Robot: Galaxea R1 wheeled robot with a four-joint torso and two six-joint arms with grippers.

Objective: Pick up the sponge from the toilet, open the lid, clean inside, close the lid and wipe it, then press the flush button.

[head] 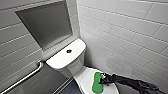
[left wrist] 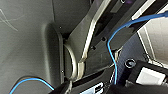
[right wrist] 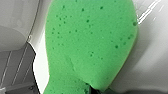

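1. While the sponge (head: 97, 82) lay flat against the white lid (head: 86, 77) of the toilet (head: 75, 65), the right gripper (head: 103, 80) met it at its right edge, with the dark arm stretching in from the lower right of the head view
2. Its jaws appeared closed on the rim of the sponge, with nothing else in their hold; in the right wrist view the green, pitted sponge (right wrist: 90, 42) sat very close, with a dark bit of the gripper at its narrow end and glossy white ceramic (right wrist: 152, 50) around it
3. The lid looked shut, and the sponge rested on the part of it towards the front of the bowl, well apart from the tank
4. The flush button (head: 69, 51) sat in the middle of the tank top, untouched
5. A metal grab bar (head: 25, 78) ran along the grey wall beside the tank, below a recessed niche (head: 47, 23); white tiles (head: 125, 32) covered the other wall
6. The left wrist view showed dark robot parts and a blue cable (left wrist: 112, 50); whether the left gripper was open or closed could not be told
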